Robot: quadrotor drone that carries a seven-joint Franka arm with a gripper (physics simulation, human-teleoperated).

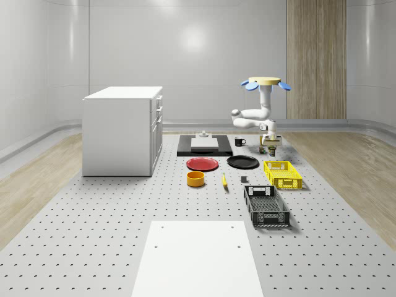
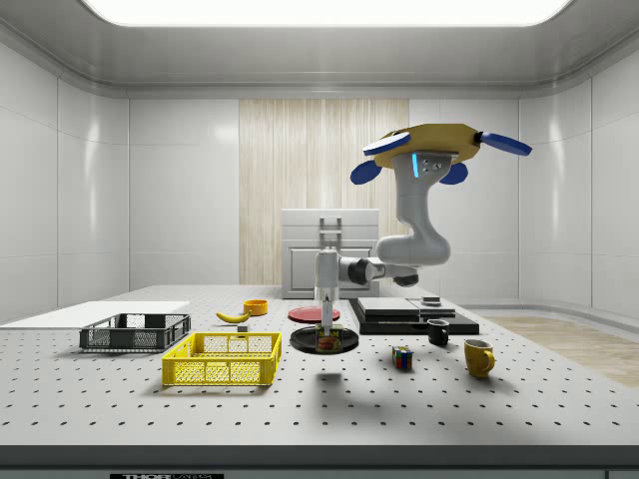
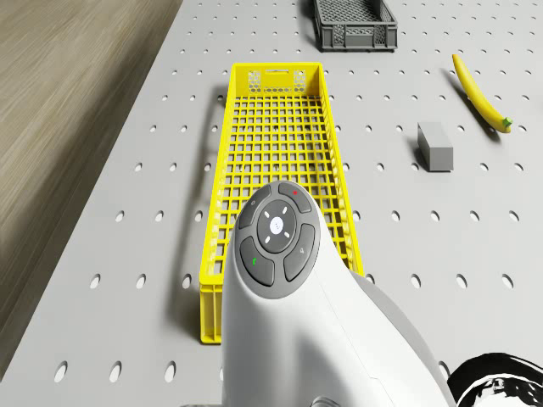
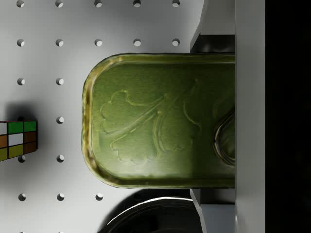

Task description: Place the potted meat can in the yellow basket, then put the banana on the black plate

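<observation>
Clearly, the olive-green potted meat can (image 4: 160, 131) with the embossed lid sits between our hand's fingers (image 4: 214, 29), which are clamped on its two long sides; we see dark finger pads at both edges of the can in the wrist view. In the side view our hand (image 2: 326, 334) holds the can just above the perforated grey surface (image 2: 399, 409), in front of the round black plate (image 2: 310, 342) and near one end of the yellow mesh basket (image 2: 222, 359). In the whole-scene view the can hangs beyond the far end of that basket, not yet inside it. We hover with the drone (image 2: 436, 145) well above the surface, off to the mugs' side of the black slab at the back, the white arm (image 2: 409, 254) bending down and forward to the hand.

A multicoloured puzzle cube (image 2: 402, 358) lies just beside the can. The yellow banana (image 1: 224, 180) lies on the surface between an orange bowl (image 1: 195, 179) and a small grey block (image 1: 244, 180), apart from the black plate. A dark grey mesh basket (image 1: 266, 206) lies beyond the yellow one, and a red plate (image 1: 202, 164) lies beside the black one.
</observation>
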